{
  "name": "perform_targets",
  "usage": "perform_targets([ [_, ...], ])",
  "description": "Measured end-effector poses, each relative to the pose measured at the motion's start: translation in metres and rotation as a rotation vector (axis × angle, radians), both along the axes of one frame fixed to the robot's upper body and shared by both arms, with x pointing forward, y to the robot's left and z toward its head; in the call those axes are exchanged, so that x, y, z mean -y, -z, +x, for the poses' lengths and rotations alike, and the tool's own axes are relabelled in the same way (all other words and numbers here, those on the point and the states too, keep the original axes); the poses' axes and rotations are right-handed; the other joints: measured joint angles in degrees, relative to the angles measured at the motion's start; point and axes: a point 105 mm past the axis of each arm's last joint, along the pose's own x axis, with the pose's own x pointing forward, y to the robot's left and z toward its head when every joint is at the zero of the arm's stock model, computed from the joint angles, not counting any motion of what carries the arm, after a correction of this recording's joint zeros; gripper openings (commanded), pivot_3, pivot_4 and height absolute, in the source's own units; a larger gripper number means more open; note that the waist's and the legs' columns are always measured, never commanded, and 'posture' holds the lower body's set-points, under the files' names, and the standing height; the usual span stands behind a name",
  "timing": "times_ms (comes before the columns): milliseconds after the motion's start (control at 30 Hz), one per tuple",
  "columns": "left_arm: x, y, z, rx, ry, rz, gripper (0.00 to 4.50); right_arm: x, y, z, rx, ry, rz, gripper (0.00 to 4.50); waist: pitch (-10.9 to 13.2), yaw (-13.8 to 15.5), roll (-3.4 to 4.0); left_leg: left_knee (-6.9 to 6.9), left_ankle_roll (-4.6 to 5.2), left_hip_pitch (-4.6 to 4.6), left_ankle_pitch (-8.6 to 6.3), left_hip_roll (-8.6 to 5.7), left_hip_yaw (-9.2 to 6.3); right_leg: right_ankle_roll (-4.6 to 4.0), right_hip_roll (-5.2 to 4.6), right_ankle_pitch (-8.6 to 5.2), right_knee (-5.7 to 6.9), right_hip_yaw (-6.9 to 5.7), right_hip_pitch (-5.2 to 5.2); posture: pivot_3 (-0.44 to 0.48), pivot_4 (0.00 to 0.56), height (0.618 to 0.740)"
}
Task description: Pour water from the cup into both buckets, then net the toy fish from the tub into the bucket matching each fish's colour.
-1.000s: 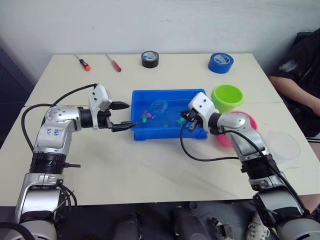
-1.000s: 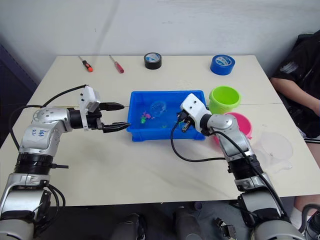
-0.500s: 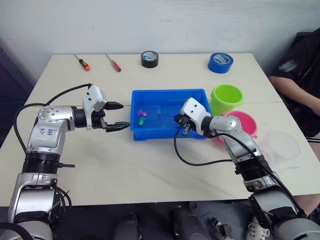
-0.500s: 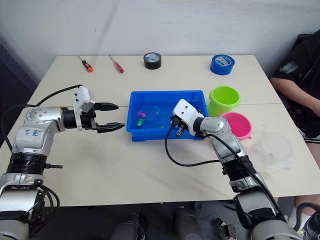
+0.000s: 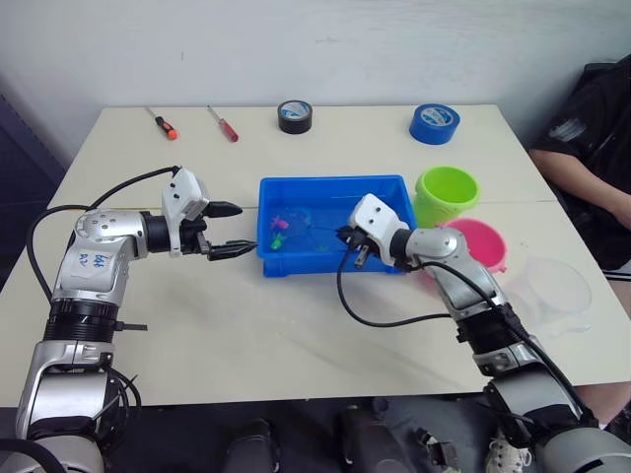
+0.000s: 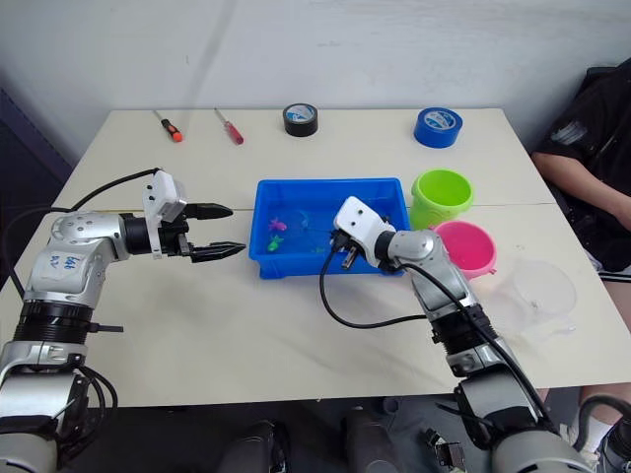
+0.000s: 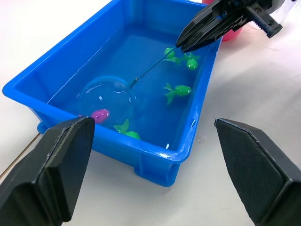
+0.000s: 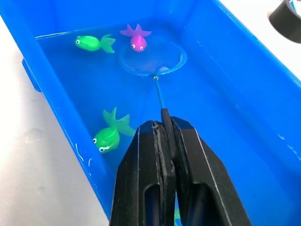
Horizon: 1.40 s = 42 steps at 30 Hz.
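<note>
The blue tub (image 5: 330, 185) holds water and several toy fish. My right gripper (image 5: 346, 239) is over the tub's right part, shut on the net's thin handle (image 8: 159, 96). The net's hoop (image 8: 153, 59) lies in the water at the tub's left end. A pink fish (image 8: 137, 37) touches the hoop's rim, and a green fish (image 8: 91, 43) floats beside it. Another green fish (image 8: 109, 136) sits near the tub's front wall. My left gripper (image 5: 235, 229) hangs open just left of the tub, holding nothing. The green bucket (image 5: 448, 192), pink bucket (image 5: 480, 243) and clear cup (image 5: 557, 291) stand to the right.
Two screwdrivers (image 5: 164, 124) (image 5: 224, 123), a black tape roll (image 5: 295, 115) and a blue tape roll (image 5: 435, 122) lie along the table's far edge. A person in dark clothes (image 5: 592, 148) sits at the right side.
My right gripper has carried the net leftward through the tub, and its hoop now reaches the pink fish. My left gripper has drawn back slightly from the tub's left wall.
</note>
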Motion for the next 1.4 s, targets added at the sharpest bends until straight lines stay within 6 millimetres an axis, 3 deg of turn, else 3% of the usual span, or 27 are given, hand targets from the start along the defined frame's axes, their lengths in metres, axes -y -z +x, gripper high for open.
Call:
perform_targets([
  [367,0.0,0.0,0.001,0.004,-0.008,-0.001,4.48,-0.013,-0.005,0.001,-0.023,-0.022,0.075,0.0,0.0,-0.3,0.0,0.0,0.0,0.0,0.0,0.0,-0.03,0.0,-0.02,0.0,0.02,-0.03,0.0,0.0,0.15,0.74],
  [667,0.009,-0.011,0.005,0.004,0.008,-0.066,4.48,0.007,-0.02,-0.019,-0.054,0.007,0.169,0.0,0.0,0.2,0.0,0.0,0.0,-0.08,0.0,-0.01,-0.12,0.0,-0.05,0.0,-0.02,-0.11,0.0,0.0,0.15,0.74],
  [833,0.027,-0.027,0.006,-0.024,0.071,-0.196,4.48,0.03,-0.032,-0.04,-0.017,0.034,0.204,0.0,0.0,0.5,0.0,-0.01,0.0,-0.21,-0.01,-0.04,-0.25,0.0,-0.07,0.0,-0.11,-0.21,0.0,0.0,0.15,0.74],
  [1167,0.082,-0.037,-0.01,-0.053,0.316,-0.248,4.48,0.115,-0.068,-0.099,0.073,0.265,0.265,0.0,0.0,1.4,-0.01,-0.03,-0.04,-0.35,0.01,-0.09,-0.46,0.0,0.01,0.0,-0.23,-0.31,0.03,0.0,0.15,0.74],
  [1267,0.1,-0.037,-0.018,-0.054,0.409,-0.241,4.48,0.143,-0.073,-0.125,0.082,0.361,0.232,0.0,0.0,2.0,-0.01,-0.08,-0.05,-0.33,0.02,-0.09,-0.47,0.0,0.07,0.0,-0.31,-0.29,0.07,0.0,0.15,0.74],
  [1400,0.114,-0.035,-0.022,-0.055,0.48,-0.241,4.48,0.165,-0.076,-0.147,0.094,0.455,0.189,0.0,0.0,2.1,-0.01,-0.08,-0.05,-0.3,0.02,-0.08,-0.45,0.01,0.12,0.0,-0.42,-0.23,0.13,0.0,0.15,0.74],
])
